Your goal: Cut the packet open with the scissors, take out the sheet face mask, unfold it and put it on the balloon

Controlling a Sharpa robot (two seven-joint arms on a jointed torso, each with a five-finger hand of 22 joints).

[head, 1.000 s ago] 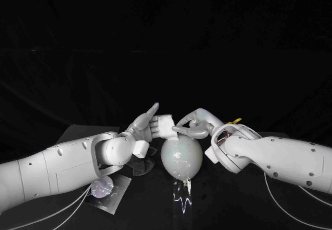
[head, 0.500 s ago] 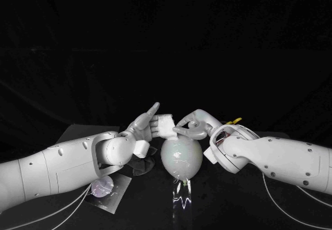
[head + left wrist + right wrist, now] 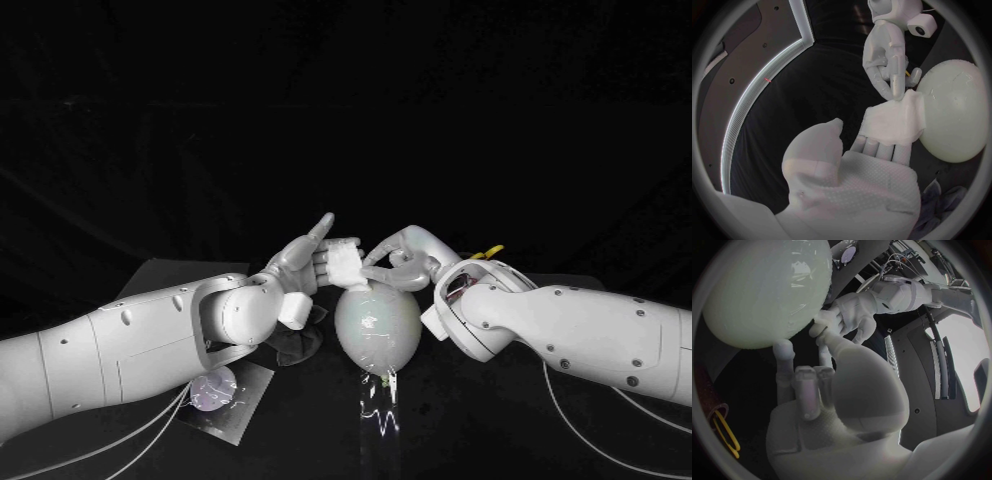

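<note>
At the centre of the black table (image 3: 476,450) sits a pale, translucent, egg-shaped balloon (image 3: 379,325), its knotted end toward the robot. At its 12 o'clock, touching its top, is the white, folded fabric sheet face mask (image 3: 343,264).

The left hand (image 3: 300,268), at the balloon's 10 o'clock, holds the sheet face mask. In the left wrist view it lies flat against the outstretched fingers (image 3: 879,150) with the thumb standing apart, and in the head view 1 finger points upward.

The right hand (image 3: 404,256), at the balloon's 1 o'clock, has its fingers curled in. Its fingertips (image 3: 898,90) pinch the edge of the sheet face mask, though the grip is partly hidden. In the right wrist view 1 further finger of the right hand appears to touch the balloon.

A flat, clear plastic packet (image 3: 216,392) with a purple patch lies at the balloon's 7 o'clock, beside the left forearm.

The yellow-handled scissors (image 3: 492,252) lie at 2 o'clock, behind the right wrist, with just the handle visible
</note>
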